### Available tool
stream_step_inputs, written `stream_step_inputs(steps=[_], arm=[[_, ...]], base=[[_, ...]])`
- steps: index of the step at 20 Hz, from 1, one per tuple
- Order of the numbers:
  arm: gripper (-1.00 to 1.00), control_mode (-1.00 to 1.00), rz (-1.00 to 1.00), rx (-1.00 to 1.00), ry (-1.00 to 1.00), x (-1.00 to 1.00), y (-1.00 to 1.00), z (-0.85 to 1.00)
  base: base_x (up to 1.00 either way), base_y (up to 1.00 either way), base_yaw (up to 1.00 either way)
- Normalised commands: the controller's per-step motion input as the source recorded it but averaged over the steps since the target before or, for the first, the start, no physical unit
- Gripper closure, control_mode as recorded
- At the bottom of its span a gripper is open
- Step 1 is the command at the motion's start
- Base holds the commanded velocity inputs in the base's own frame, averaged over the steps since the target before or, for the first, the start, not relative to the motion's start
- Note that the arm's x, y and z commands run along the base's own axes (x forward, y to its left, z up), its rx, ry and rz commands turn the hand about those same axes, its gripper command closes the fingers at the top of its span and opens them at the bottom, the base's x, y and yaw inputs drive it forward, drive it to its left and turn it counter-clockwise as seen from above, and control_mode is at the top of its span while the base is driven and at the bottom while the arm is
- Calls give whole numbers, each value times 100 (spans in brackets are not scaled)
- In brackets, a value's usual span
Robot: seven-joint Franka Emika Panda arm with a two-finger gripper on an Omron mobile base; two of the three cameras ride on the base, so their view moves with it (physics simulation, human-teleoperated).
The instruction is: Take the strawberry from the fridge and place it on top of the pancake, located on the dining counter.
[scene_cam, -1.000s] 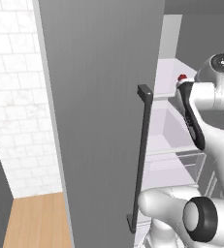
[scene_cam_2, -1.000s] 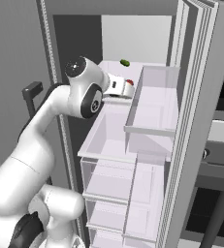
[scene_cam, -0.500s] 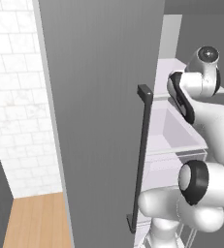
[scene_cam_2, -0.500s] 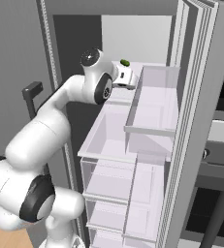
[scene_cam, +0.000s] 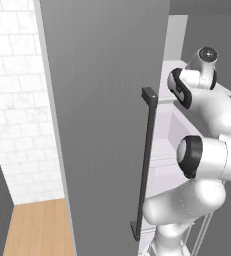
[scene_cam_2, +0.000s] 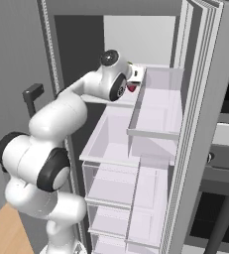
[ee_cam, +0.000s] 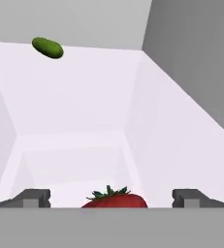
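Between tool (ee_cam: 112, 196) tips, unlabelled strawberry (ee_cam: 115, 199)

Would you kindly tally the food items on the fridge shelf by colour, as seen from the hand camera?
Red: 1, the strawberry, lying between the fingertips of the open gripper.
Green: 1, a small oblong green item farther back on the shelf.
Total: 2
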Motion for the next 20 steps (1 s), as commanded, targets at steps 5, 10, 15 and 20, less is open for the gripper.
stream_step_inputs(steps=[5, 10, 15, 20], arm=[[-100, -100, 4, 1, 2, 54, -17, -29], [-100, -100, 0, 1, 0, -7, -27, -20], [-100, -100, 0, 0, -1, -52, 0, -38], [-100, -100, 0, 0, -5, -32, 0, -33]], base=[[0, 0, 0], [0, 0, 0], [0, 0, 0], [0, 0, 0]])
